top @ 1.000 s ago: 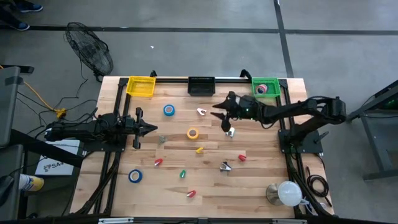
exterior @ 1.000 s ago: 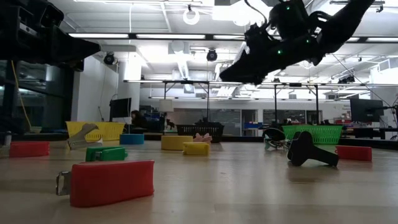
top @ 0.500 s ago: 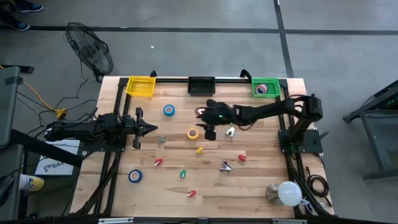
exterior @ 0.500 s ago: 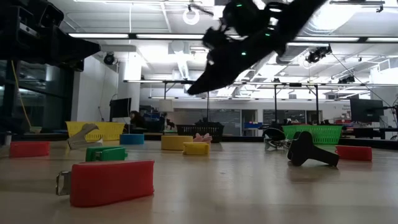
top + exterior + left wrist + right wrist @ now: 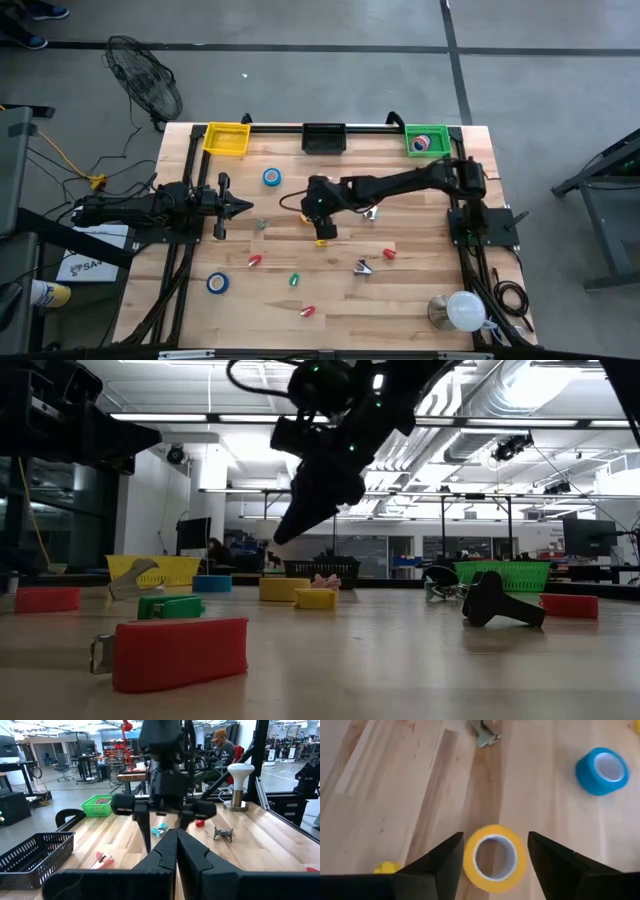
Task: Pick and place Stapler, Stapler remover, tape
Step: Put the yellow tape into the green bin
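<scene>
The right gripper (image 5: 492, 857) hangs over the table's middle, its two dark fingers (image 5: 437, 865) spread wide on either side of the yellow ring-shaped tape roll (image 5: 494, 858), which lies flat on the light wooden table (image 5: 420, 290); nothing is held. From above, the arm hides most of that roll. A blue tape roll (image 5: 272, 177) lies at about ten o'clock from it. The left gripper (image 5: 243, 207) waits at the table's nine o'clock side, fingers pressed together and empty.

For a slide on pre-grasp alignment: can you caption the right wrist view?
Right gripper above the yellow tape roll, jaws open on either side; blue tape roll lies farther off.
</scene>
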Robot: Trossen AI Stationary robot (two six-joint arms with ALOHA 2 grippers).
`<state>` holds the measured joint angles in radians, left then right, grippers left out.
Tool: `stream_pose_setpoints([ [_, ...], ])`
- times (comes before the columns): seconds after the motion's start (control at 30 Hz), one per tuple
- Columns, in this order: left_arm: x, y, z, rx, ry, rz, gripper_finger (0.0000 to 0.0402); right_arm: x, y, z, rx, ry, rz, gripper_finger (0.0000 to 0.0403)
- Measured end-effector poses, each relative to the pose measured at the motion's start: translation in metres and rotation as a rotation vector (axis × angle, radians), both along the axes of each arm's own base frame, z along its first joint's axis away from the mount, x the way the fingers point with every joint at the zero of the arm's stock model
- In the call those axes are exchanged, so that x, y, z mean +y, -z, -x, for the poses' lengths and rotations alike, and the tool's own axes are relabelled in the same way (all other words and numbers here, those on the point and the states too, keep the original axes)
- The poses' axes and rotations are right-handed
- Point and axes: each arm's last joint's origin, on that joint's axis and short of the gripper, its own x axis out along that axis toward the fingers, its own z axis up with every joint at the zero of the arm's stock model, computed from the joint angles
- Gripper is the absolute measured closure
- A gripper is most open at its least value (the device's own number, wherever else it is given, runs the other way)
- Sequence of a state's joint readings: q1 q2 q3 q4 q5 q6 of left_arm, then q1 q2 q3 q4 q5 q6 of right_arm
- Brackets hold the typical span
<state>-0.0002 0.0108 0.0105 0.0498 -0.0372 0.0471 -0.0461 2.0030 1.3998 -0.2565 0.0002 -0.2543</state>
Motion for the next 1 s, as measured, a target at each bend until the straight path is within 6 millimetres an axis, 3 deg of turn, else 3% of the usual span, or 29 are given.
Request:
stream_pose_setpoints([
  [0.27,0.0,0.0,0.0,0.0,0.0,0.0,0.04,0.003,0.036,-0.005,0.092,0.003,-0.011,0.0193],
  [0.6,0.0,0.0,0.0,0.0,0.0,0.0,0.04,0.006,0.039,-0.005,0.103,0.043,-0.058,0.0202],
  [1.0,0.0,0.0,0.0,0.0,0.0,0.0,0.04,0.019,0.043,-0.001,0.143,0.055,0.005,0.0279],
])
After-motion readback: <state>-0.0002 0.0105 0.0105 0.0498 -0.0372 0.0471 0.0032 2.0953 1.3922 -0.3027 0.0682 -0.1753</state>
